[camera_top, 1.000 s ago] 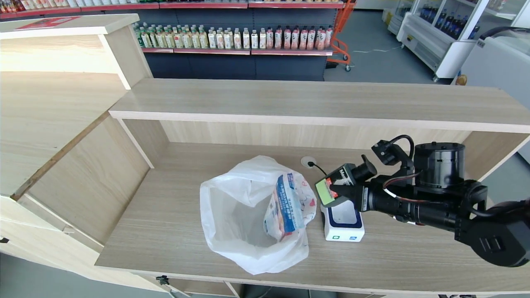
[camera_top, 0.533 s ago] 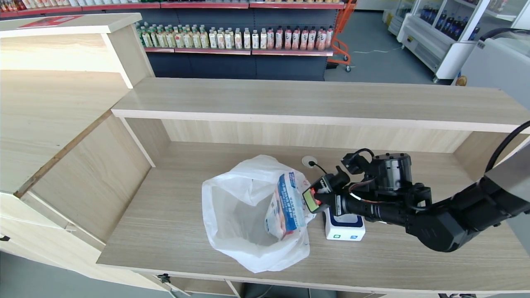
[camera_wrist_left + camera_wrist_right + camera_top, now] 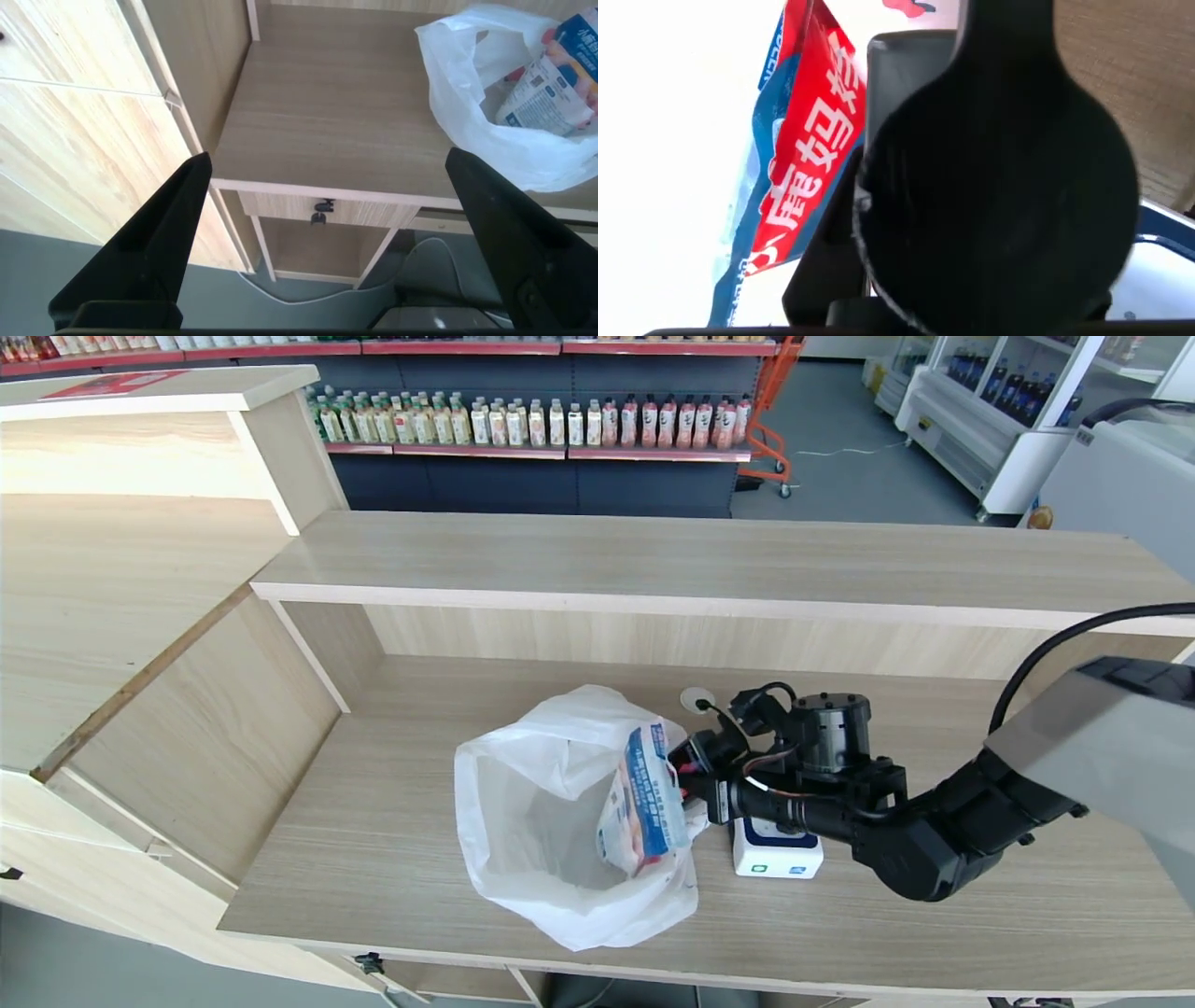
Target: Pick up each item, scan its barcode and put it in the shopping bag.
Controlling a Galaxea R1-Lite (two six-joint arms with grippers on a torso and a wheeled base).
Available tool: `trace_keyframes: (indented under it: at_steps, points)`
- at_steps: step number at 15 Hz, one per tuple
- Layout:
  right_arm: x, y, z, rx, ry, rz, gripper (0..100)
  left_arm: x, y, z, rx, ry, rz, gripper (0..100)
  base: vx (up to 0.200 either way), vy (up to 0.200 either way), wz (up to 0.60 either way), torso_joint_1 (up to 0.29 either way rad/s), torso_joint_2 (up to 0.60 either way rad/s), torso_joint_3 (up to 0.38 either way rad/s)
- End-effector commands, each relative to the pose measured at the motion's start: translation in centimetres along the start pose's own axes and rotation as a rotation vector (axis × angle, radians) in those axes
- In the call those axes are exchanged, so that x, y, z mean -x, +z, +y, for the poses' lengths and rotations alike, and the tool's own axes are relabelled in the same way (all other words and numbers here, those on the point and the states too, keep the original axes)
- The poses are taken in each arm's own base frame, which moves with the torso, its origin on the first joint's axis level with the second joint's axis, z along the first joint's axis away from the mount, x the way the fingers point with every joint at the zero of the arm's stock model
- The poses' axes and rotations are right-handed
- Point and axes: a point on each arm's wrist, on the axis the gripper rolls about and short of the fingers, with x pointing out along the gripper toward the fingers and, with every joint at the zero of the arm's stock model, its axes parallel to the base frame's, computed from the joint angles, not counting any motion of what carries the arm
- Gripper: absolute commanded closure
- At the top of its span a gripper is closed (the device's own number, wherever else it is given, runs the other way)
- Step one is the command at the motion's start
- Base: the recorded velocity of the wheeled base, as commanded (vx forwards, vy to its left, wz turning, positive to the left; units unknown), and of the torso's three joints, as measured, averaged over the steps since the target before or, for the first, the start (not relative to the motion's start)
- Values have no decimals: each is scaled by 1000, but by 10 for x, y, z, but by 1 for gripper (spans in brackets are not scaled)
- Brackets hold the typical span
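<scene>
A white plastic shopping bag (image 3: 551,831) stands open in the middle of the wooden counter (image 3: 373,859), with a blue, white and red packet (image 3: 644,793) leaning inside it. My right gripper (image 3: 689,770) is at the bag's right rim, shut on a small green and black pack; only a red sliver of it shows between the fingers. The wrist view has the red and blue packet (image 3: 799,187) right beside the gripper. Just below the right arm sits the white and blue barcode scanner (image 3: 777,854). My left gripper (image 3: 329,163) hangs open off the counter's front edge, away from the bag (image 3: 495,131).
A raised shelf (image 3: 709,569) runs along the back of the counter, and a wooden side wall (image 3: 205,747) closes the left. A cable hole (image 3: 695,698) with a black cable lies behind the scanner. Bare counter lies left of the bag and right of the scanner.
My right arm has carried the small pack leftward from above the scanner to the bag's right rim. The bag and packet have stayed put.
</scene>
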Motion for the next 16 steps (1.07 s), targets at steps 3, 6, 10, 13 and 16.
trace_keyframes:
  at_steps: [3, 6, 10, 13, 16]
  points:
    - [-9, -12, 8, 6, 23, 35, 100, 0, 0, 0, 0, 0, 0, 0, 0, 0, 0, 0, 0, 0]
    - [-17, -24, 7, 55, 23, 69, 100, 0, 0, 0, 0, 0, 0, 0, 0, 0, 0, 0, 0, 0]
    - [-20, -22, 6, 53, 27, 56, 0, 0, 0, 0, 0, 0, 0, 0, 0, 0, 0, 0, 0, 0]
    - [-19, -11, 6, 51, 28, 21, 0, 0, 0, 0, 0, 0, 0, 0, 0, 0, 0, 0, 0, 0]
    - [-8, 7, 8, -9, 24, -28, 0, 0, 0, 0, 2, 0, 0, 0, 0, 0, 0, 0, 0, 0]
